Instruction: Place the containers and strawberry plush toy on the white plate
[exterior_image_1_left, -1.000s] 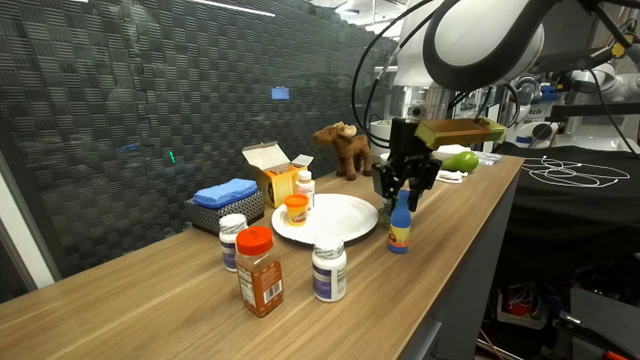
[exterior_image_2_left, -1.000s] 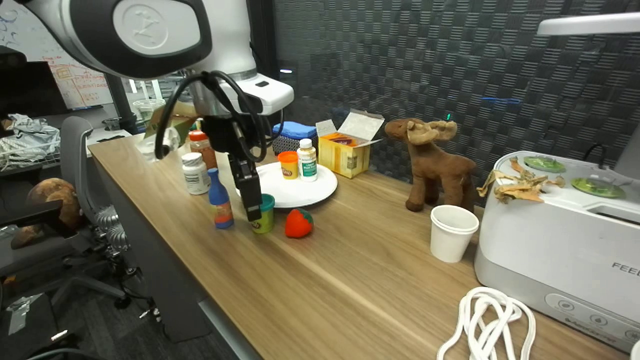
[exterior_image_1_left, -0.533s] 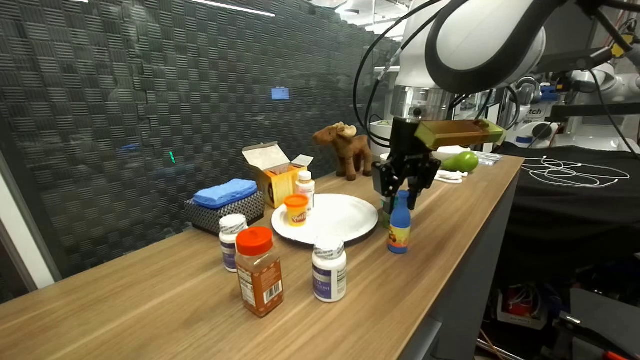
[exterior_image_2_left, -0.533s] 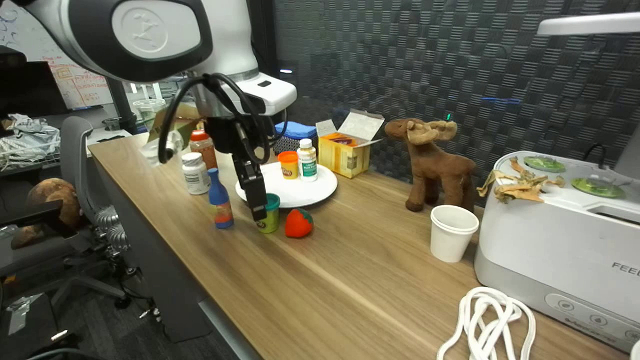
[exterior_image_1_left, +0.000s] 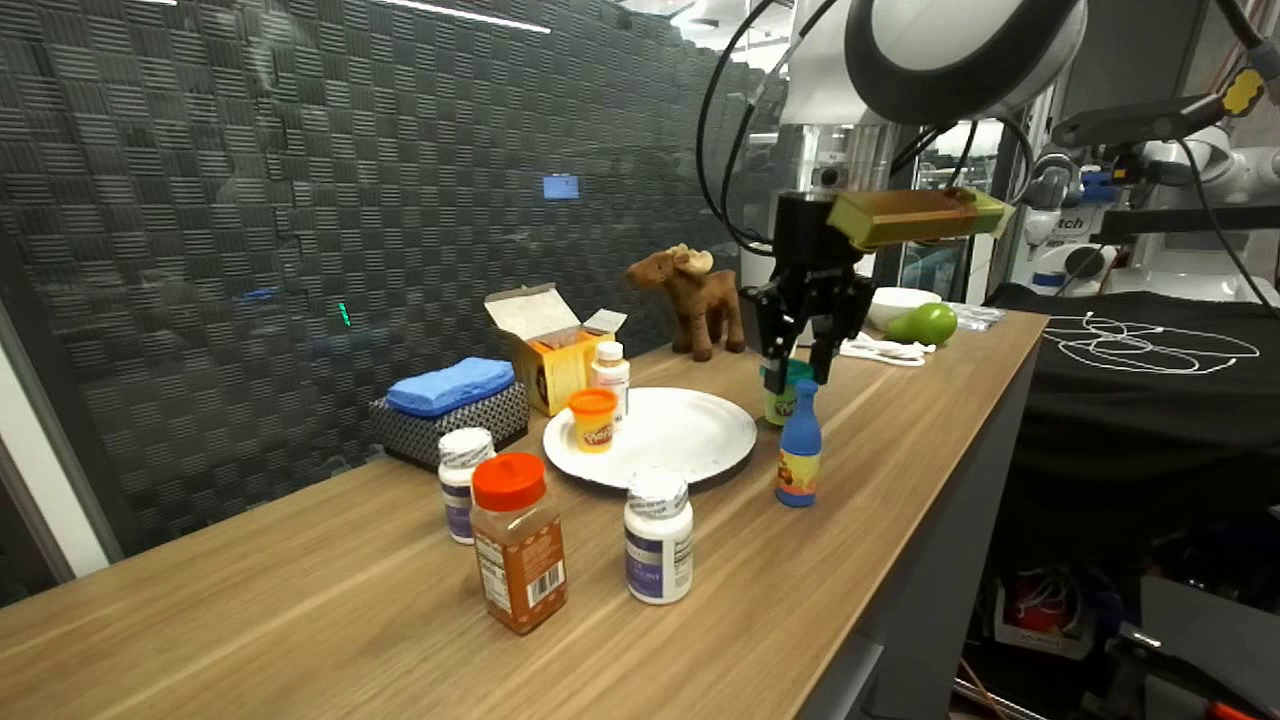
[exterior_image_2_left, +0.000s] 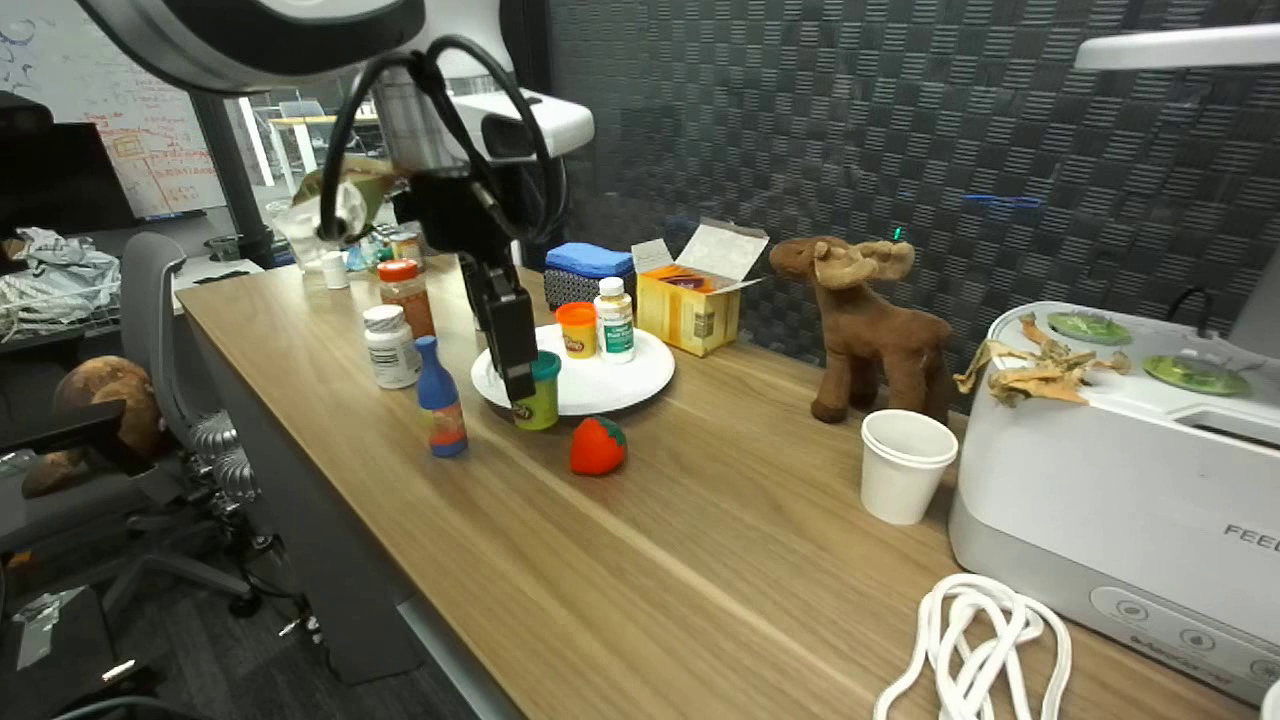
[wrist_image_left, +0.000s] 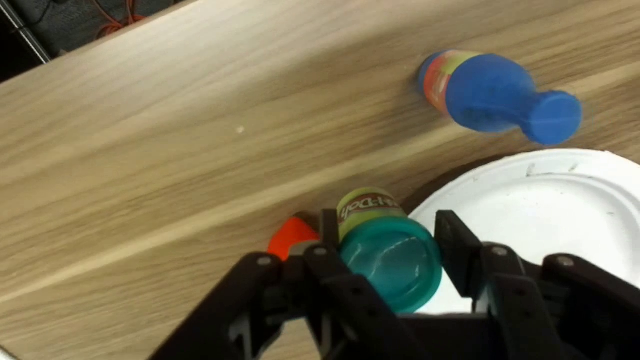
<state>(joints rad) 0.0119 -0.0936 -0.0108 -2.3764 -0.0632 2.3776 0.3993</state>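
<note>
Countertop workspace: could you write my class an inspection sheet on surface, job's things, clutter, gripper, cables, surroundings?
Surface: wooden countertop, a small pale speck.
Job's things: orange-lidded tub and white-capped bottle on the white plate; blue bottle, red-capped jar, purple-labelled bottle, its twin and strawberry plush off it.
Clutter: plush moose, open yellow box, white cups.
Gripper: closed on the teal-lidded tub.
Cables: black cable looping above the gripper; white cord bunched on the countertop.
Surroundings: dark textured wall, office chair.

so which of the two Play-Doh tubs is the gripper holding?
The teal-lidded green tub: it's clasped between the fingers of the gripper. The orange-lidded yellow tub stands on the white plate, out of the grip.
</note>
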